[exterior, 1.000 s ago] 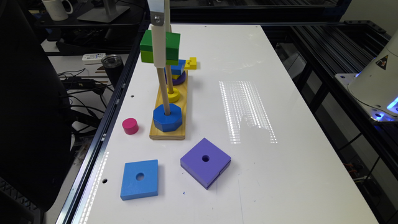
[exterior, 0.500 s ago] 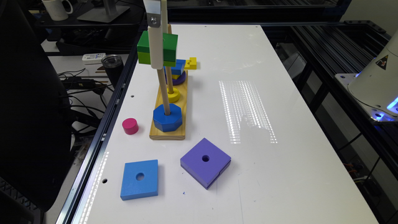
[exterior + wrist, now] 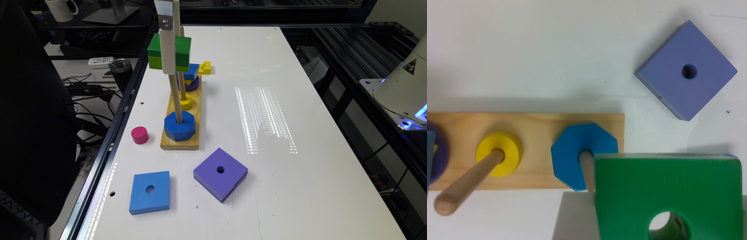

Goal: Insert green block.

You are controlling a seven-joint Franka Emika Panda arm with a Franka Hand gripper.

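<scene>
Exterior view, left to right: pink cylinder (image 3: 139, 135) lies on the white table (image 3: 300, 186) near the table's left edge, just beside the wooden peg base (image 3: 180, 141). Blue square (image 3: 149, 192) lies flat in front of the base. Blue octagon (image 3: 179, 125) sits at the bottom of the nearest peg (image 3: 174, 96); yellow ring (image 3: 185, 101) on the next peg; purple ring (image 3: 191, 85) and a small blue block (image 3: 191, 71) further back. Green block (image 3: 169, 53) is held in the air by the gripper (image 3: 167, 50), level with the top of the nearest peg and well above the octagon. Small yellow piece (image 3: 204, 67) lies beside the far end of the base. Purple square (image 3: 220, 173) lies flat to the right of the blue square.

Wrist view: green block (image 3: 667, 197) is close to the camera, its centre hole visible, the peg (image 3: 586, 170) running up just beside its edge. Fingers themselves only partly hidden; the block hangs clear of the table, so the gripper is clamped on it.
</scene>
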